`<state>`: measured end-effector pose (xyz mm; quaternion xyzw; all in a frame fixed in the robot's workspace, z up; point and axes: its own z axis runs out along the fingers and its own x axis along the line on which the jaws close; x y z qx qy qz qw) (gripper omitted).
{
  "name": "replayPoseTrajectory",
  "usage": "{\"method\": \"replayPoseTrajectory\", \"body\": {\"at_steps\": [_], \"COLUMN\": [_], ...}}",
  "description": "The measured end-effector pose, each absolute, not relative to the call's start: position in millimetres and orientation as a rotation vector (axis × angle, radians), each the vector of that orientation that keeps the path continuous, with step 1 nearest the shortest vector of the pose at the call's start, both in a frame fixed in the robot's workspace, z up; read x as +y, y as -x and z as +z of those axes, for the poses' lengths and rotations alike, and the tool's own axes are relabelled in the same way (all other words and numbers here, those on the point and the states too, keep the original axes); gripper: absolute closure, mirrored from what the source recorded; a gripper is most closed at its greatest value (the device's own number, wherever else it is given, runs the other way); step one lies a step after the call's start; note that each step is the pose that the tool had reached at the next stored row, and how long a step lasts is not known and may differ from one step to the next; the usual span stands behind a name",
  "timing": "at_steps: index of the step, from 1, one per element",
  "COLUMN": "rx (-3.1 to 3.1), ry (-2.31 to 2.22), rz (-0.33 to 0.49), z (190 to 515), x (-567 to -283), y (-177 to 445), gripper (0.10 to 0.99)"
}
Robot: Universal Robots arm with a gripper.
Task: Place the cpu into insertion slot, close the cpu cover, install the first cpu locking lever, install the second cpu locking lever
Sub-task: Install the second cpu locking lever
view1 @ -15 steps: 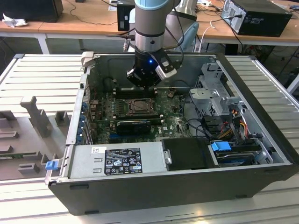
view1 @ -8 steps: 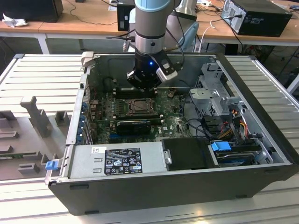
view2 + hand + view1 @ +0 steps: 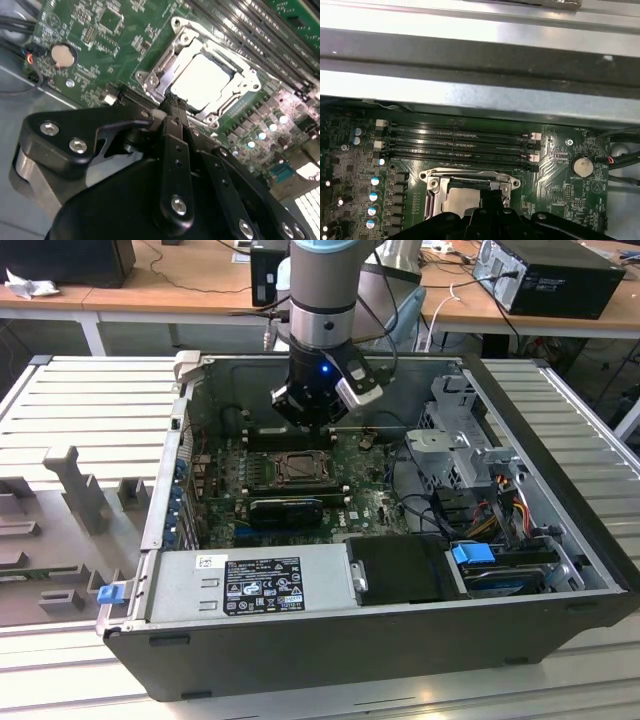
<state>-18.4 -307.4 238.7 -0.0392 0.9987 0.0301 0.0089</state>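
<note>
The cpu (image 3: 202, 80) lies silver face up in the insertion slot (image 3: 298, 469) on the green board. Around it the cpu cover (image 3: 172, 55) lies flat, its square window framing the chip. In the first wrist view the cpu (image 3: 461, 201) and the cover's frame (image 3: 432, 192) sit just beyond my black fingers. My gripper (image 3: 172, 105) hangs just above the socket's near edge, its fingers drawn together with nothing seen between them. In the exterior view the gripper (image 3: 312, 422) hovers over the board's back part, just behind the slot.
Long black memory slots (image 3: 460, 145) run beside the socket, with the case wall (image 3: 480, 65) behind them. A coin battery (image 3: 62, 56) sits on the board. The power supply (image 3: 250, 580), drive cage (image 3: 460, 455) and cables (image 3: 420, 510) crowd the case. A grey tray (image 3: 60, 530) lies on the exterior view's left.
</note>
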Motion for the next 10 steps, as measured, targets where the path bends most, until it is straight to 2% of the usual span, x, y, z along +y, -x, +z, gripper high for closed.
{"method": "replayPoseTrajectory", "body": {"at_steps": [10], "rx": [3.122], "ry": [0.122], "rz": [0.096], "z": [246.1], "x": [-327.3], "y": [18.3], "gripper": [0.98]}}
